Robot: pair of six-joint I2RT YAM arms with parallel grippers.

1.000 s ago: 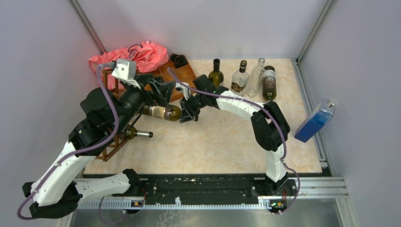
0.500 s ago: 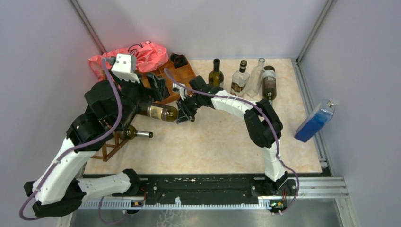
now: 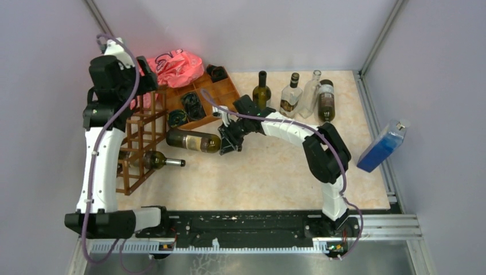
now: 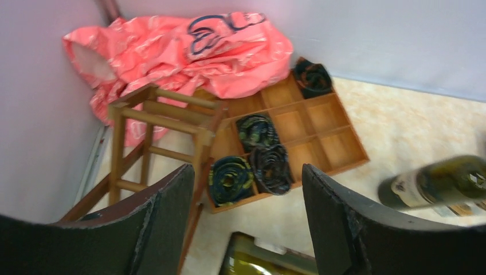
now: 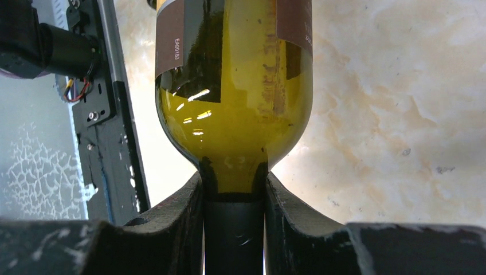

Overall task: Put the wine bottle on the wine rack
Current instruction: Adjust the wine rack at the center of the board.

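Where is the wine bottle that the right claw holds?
In the top view the wine bottle lies sideways left of centre, neck in the right claw, base toward the wine rack, beside the compartment tray.

The wine bottle (image 5: 235, 114) was olive-green glass with brown labels. The wine rack (image 4: 117, 143) was reddish brown. At far left, a pink bag (image 4: 189, 48) bore navy print. The table (image 3: 275, 172) was beige, marble-patterned.
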